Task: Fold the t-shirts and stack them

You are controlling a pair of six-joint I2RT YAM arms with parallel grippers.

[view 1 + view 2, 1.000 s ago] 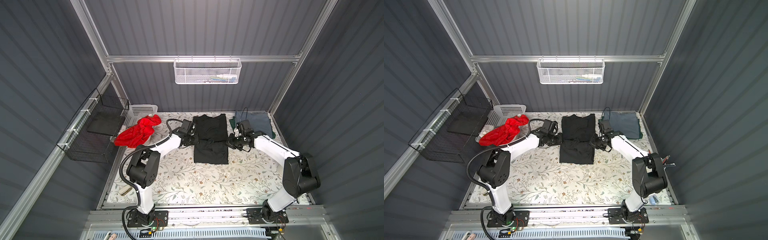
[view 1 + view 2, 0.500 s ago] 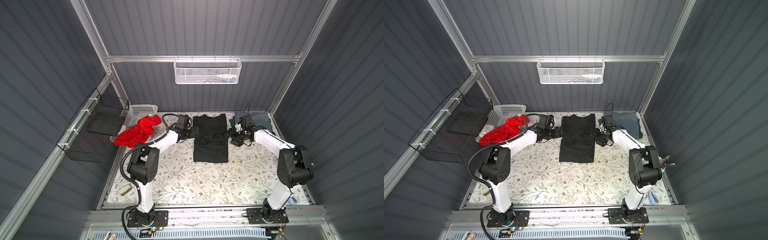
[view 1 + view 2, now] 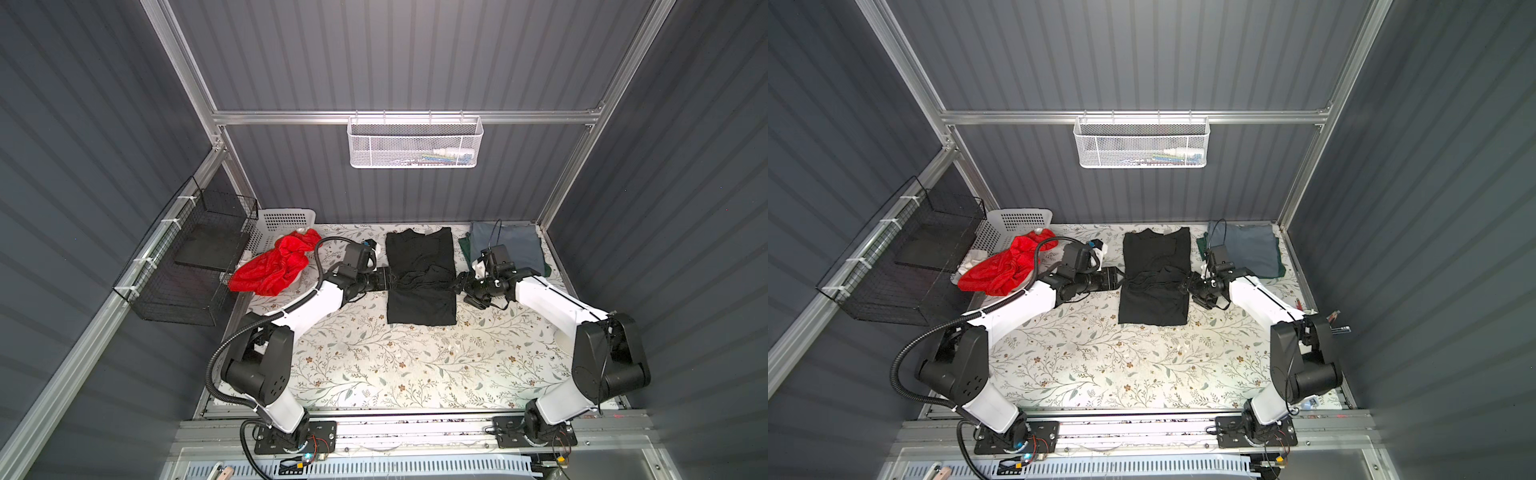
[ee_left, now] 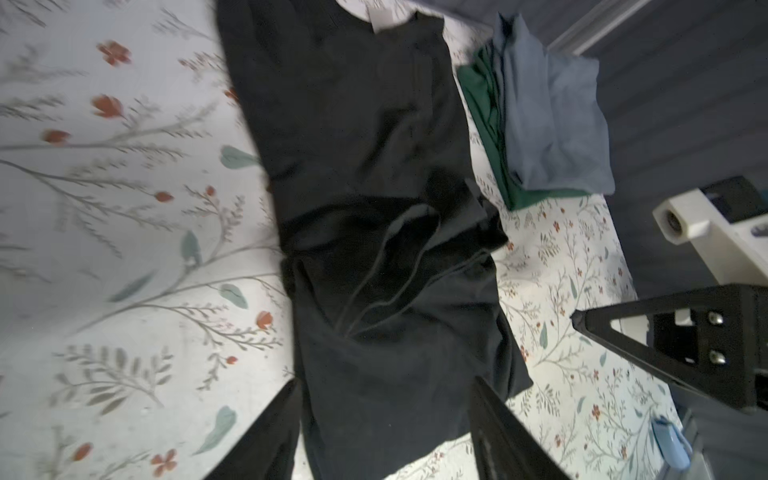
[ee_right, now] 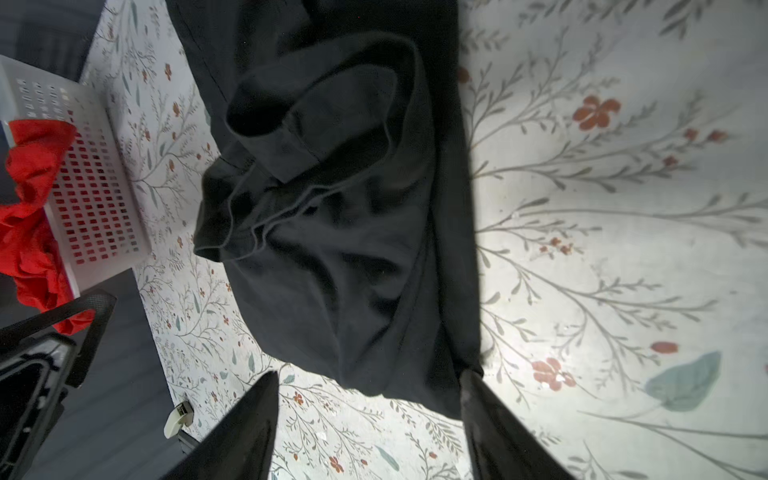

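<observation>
The large black t-shirt (image 3: 419, 266) (image 3: 1154, 270) lies lengthwise mid-table, with a bunched ridge of cloth (image 4: 399, 266) (image 5: 316, 183) across its middle. My left gripper (image 3: 390, 278) (image 3: 1121, 279) is at its left edge, open, with cloth lying below the spread fingers (image 4: 270, 432). At the shirt's right edge my right gripper (image 3: 457, 286) (image 3: 1185, 286) is open too, and the cloth's edge sits just ahead of its fingertips (image 5: 490, 424). The red t-shirt (image 3: 274, 266) hangs crumpled from the white basket. The slate blue-grey t-shirt (image 3: 511, 245) lies folded on the dark green one (image 3: 465, 249) at the back right.
The white perforated basket (image 3: 286, 218) stands at the back left, beside a black wire basket (image 3: 195, 257) on the left wall. A white mesh basket (image 3: 415, 143) hangs on the back wall. The floral table cover (image 3: 395, 365) runs to the front rail.
Both grippers, shut on the black t-shirt's sides a second ago, have opened and let the cloth go. A bunched fold now lies across the shirt's middle.
</observation>
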